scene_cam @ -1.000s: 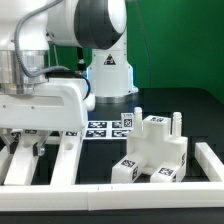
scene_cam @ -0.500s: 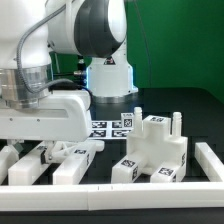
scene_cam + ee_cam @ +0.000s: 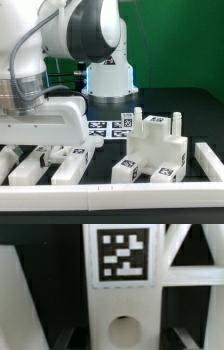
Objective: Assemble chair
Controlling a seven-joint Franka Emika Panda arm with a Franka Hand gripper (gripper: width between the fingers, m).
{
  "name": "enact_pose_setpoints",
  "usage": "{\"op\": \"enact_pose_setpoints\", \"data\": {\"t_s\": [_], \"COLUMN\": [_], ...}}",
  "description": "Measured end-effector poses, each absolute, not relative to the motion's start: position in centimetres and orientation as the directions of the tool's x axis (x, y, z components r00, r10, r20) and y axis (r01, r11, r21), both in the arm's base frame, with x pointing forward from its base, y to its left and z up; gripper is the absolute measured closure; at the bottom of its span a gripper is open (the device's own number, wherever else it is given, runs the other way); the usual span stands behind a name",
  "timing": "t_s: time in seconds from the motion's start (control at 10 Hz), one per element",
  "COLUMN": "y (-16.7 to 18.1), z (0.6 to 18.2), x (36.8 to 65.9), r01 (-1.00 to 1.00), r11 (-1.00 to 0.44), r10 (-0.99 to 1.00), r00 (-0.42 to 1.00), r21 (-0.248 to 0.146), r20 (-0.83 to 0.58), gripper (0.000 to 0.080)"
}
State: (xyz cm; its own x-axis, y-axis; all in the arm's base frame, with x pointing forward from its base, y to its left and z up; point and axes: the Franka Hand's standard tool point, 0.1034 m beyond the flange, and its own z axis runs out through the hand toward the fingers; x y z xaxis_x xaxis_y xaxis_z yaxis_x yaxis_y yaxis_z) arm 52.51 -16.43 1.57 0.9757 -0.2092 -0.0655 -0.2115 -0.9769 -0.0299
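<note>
Chair parts lie on the black table. A joined blocky white piece (image 3: 152, 150) with tags and upright pegs stands at the exterior view's right. Several long white legs (image 3: 72, 165) lie at the exterior view's left, under the arm's hand (image 3: 48, 122). In the wrist view a long white part (image 3: 125, 297) with a square tag (image 3: 125, 255) and an oval hole (image 3: 125, 331) runs between the jaws. My gripper (image 3: 125, 336) is closed on this part, one finger (image 3: 68, 336) on each side. The fingers themselves show below the hand in the exterior view.
The marker board (image 3: 110, 125) lies flat behind the parts, by the robot's base (image 3: 108, 75). White border rails run along the front (image 3: 120, 189) and the exterior view's right (image 3: 211, 160). Other white bars (image 3: 195, 274) lie beside the part in the wrist view.
The hand has come down over the loose legs at the exterior view's left and shifted a little to the right. The other parts have not moved.
</note>
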Motion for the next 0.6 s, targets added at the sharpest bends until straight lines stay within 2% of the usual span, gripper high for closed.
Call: {"op": "enact_pose_setpoints", "data": {"t_s": [0.4, 0.5, 0.6], "y": [-16.15, -16.14, -16.03], "z": [1.56, 1.55, 1.44], "x": [52.56, 52.55, 52.31], "r01": [-0.229, -0.229, -0.246], "r11": [-0.973, -0.973, -0.969], "r10": [-0.226, -0.226, -0.242], "r00": [0.971, 0.971, 0.966], "r21": [-0.034, -0.034, -0.037], "r20": [-0.080, -0.080, -0.089], "gripper": [0.0504, 0.0324, 0.0324]}}
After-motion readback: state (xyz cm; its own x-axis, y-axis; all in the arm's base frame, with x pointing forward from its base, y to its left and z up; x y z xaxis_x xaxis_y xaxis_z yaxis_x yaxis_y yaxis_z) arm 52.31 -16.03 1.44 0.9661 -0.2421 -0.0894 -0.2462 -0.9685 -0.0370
